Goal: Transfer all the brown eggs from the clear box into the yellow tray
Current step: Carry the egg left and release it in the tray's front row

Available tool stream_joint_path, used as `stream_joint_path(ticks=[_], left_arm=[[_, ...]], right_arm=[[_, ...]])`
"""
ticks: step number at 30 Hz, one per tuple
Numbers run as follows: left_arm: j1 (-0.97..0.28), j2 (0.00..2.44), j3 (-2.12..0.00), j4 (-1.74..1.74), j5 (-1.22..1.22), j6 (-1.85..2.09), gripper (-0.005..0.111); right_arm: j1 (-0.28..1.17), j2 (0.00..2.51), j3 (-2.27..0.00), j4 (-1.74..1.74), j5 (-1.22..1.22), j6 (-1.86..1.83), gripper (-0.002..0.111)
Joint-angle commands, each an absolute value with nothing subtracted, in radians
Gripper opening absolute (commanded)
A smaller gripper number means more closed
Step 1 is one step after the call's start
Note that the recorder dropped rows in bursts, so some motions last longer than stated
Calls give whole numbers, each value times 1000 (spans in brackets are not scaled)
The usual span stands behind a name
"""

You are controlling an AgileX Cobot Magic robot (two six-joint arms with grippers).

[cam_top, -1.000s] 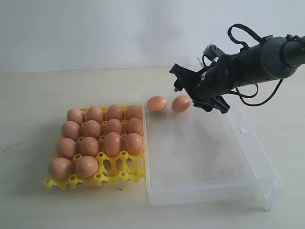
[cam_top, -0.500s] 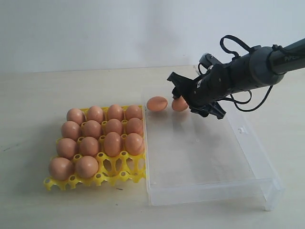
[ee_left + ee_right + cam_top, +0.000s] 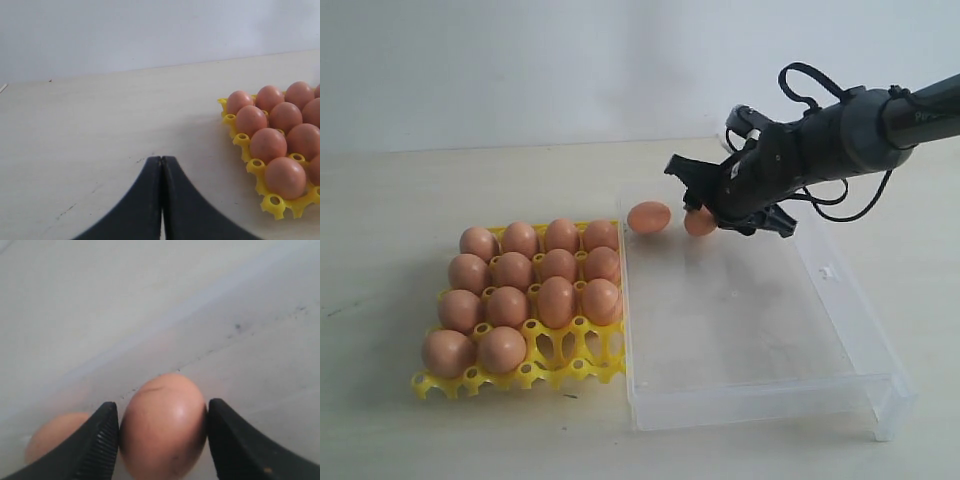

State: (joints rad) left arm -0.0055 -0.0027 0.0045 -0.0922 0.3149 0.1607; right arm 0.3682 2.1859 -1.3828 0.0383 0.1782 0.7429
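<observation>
At the far end of the box (image 3: 760, 405), the right gripper (image 3: 162, 412) is clamped on one egg (image 3: 699, 222), a pad against each side; a second egg (image 3: 649, 217) lies beside it. Fourteen eggs (image 3: 510, 270) sit in the tray (image 3: 570, 370) left of the box. The left gripper (image 3: 161, 165) has its jaws together.

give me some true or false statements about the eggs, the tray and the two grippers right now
1. Two eggs lie in the clear box. True.
2. The yellow tray is full. False: two cups in its nearest row are empty.
3. The right gripper has one egg between its jaws. True.
4. The left gripper is open. False: its jaws are pressed together above the bare table.
</observation>
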Motion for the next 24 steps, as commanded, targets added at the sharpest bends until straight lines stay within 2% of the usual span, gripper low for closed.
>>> stream_joint_path(ticks=[1, 3, 8, 13, 24], left_arm=[[-11, 0, 0, -97, 311, 157, 0], [-11, 0, 0, -97, 311, 157, 0], [-11, 0, 0, -97, 311, 157, 0], [-11, 0, 0, -97, 311, 157, 0], [-11, 0, 0, -97, 311, 157, 0]], right_arm=[[417, 2101, -1291, -6, 118, 555, 0], [447, 2052, -1220, -6, 32, 471, 0], [523, 1910, -988, 0, -365, 298, 0], [620, 1806, -845, -106, -548, 206, 0], [773, 1821, -820, -247, -526, 210, 0]])
